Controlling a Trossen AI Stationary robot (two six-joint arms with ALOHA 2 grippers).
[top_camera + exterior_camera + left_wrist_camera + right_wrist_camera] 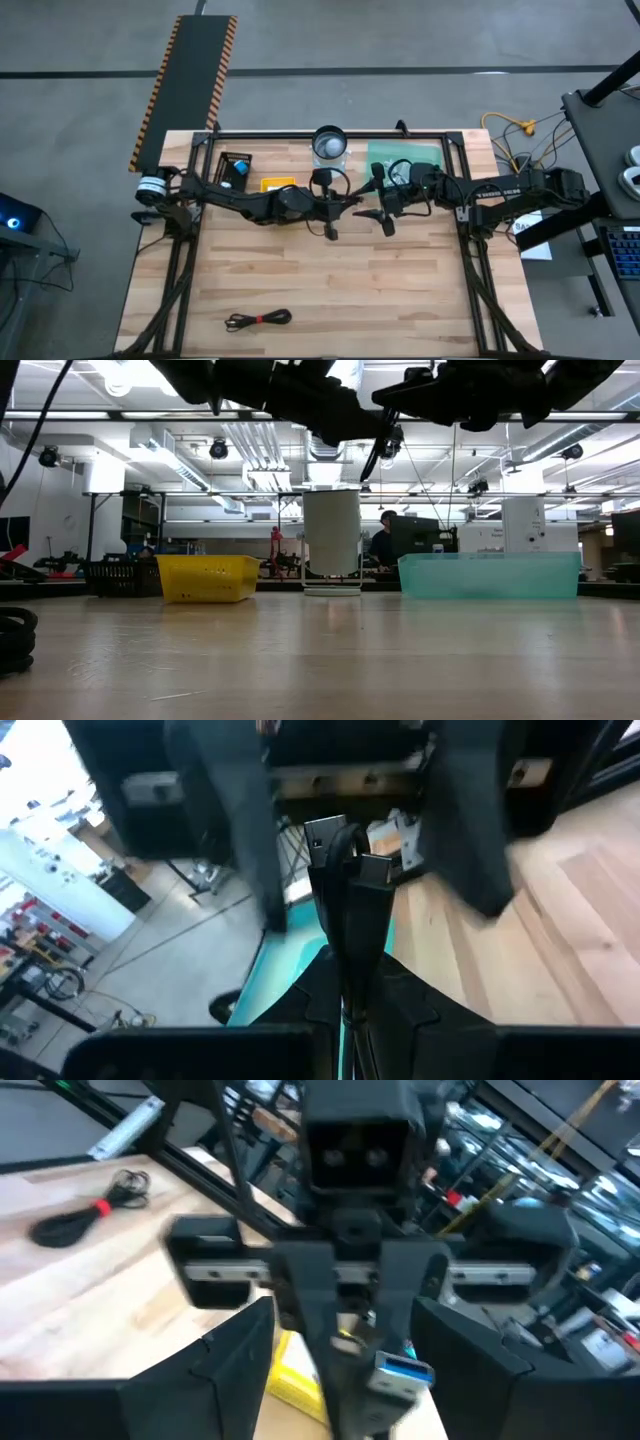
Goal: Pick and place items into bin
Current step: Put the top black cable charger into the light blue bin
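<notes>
1. Nearest, at the bottom centre-left of the high view: black cable coil (258,320) with a red tie, alone on the table (300,270) and well apart from both arms. Judged light and floppy. Best gripped at the tie, where the loops are bundled
2. Mid-table, raised off the wood: left gripper (335,208) and right gripper (384,214) face each other, tips close
3. Small folded black USB cable, blue inside one plug, sits between them at the centre of the right wrist view. The left claw looks pinched tight on it
4. The right claw stands wide, a finger on either side of the USB cable and nothing in it
5. USB cable judged bendy, very light, smooth-sided, so likely to twist or slip. Taking it across the flat faces, mid-body, clear of the other fingers, looks safest
6. Far edge: teal bin (420,152) just behind the right gripper, white cylinder (330,145) at centre, yellow bin (278,184) to its left
</notes>
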